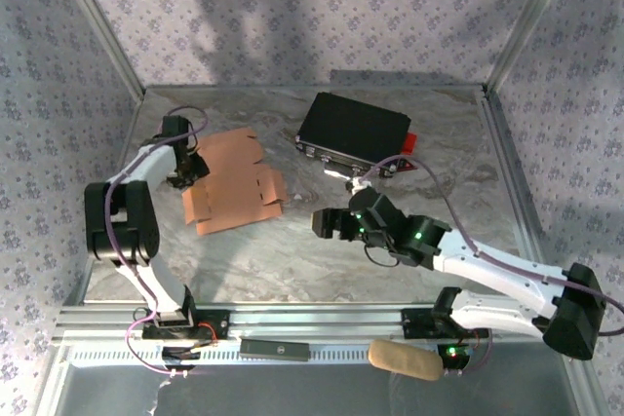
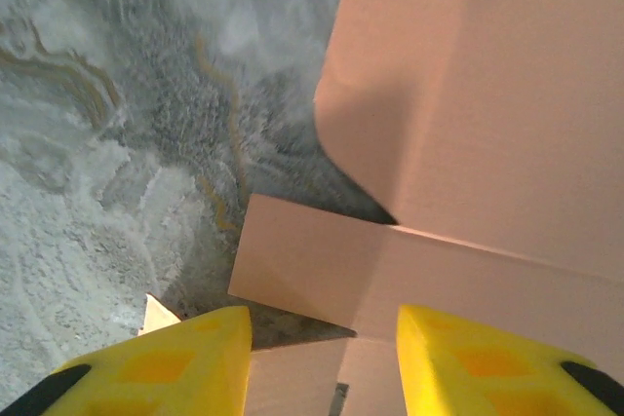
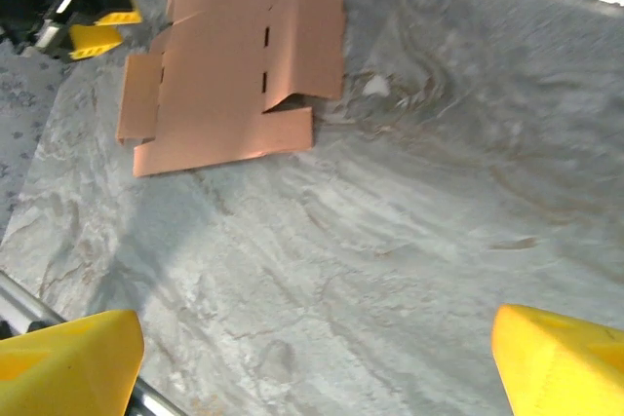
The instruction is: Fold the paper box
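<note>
Starting at my own feet: a tan rounded pad (image 1: 405,359) lies at the near edge, with a small black bar (image 1: 276,348) to its left. Out over the marbled table (image 1: 292,270), here's my right pincer (image 3: 317,333). Its jaws are spread wide, a yellow finger (image 3: 68,362) in each lower corner of its wrist view and bare grey stone between them. It hovers near the middle of the table, aimed left toward the paper box (image 1: 234,182) and well apart from it.

And there's the box: a flat salmon-pink cut-out, unfolded, on the left half of the table. Flaps and tabs are splayed out and slots show along one crease. One flap on its right side lifts a little, with shadow under it.

Now my left pincer (image 2: 322,367), right at the sheet's left edge. The jaws are apart, with the yellow pads (image 2: 166,367) low in the wrist view and pink card running into the gap between them. Whether a pad touches the card, I cannot tell; nothing is clamped. Just ahead of it a flap with a rounded corner stands raised, darkening the stone below.

Farther back on the right, the black hard case (image 1: 353,132) sits at an angle, a red part (image 1: 410,140) at its right end, apart from the sheet. Beyond it are metal frame posts (image 1: 97,17) and patterned walls (image 1: 292,7).
</note>
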Robot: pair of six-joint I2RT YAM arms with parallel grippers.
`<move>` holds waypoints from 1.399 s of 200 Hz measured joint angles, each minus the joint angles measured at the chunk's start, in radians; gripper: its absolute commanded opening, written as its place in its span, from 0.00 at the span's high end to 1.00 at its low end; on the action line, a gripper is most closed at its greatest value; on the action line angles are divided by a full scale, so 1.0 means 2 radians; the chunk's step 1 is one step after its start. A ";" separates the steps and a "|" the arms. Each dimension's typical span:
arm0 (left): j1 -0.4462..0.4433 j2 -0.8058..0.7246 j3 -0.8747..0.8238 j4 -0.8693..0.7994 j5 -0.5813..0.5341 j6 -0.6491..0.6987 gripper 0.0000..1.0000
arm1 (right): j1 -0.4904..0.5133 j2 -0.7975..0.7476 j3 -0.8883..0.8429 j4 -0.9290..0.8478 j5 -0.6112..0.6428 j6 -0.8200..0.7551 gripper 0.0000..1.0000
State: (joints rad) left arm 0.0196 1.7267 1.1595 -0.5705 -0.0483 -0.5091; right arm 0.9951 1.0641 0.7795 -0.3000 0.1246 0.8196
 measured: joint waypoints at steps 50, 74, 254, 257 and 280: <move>-0.043 -0.005 -0.036 0.013 -0.012 -0.005 0.60 | 0.008 0.043 -0.002 0.033 0.000 0.031 0.07; -0.088 -0.033 -0.086 0.024 -0.015 -0.023 0.60 | -0.006 0.043 -0.002 0.035 0.000 0.032 0.07; -0.283 -0.433 -0.369 0.074 0.012 -0.301 0.31 | -0.077 0.053 -0.070 0.110 -0.059 0.084 0.08; -0.294 -0.438 -0.374 0.074 0.010 -0.312 0.32 | -0.076 0.056 -0.070 0.112 -0.061 0.086 0.08; -0.389 -0.473 -0.384 0.091 -0.040 -0.406 0.32 | -0.074 0.074 -0.071 0.126 -0.064 0.093 0.08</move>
State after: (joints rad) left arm -0.7574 0.7807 0.3908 -0.3885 -0.1284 -1.3205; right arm 0.8474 1.2114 0.6384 -0.0471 -0.0029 1.0065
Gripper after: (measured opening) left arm 0.681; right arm 0.919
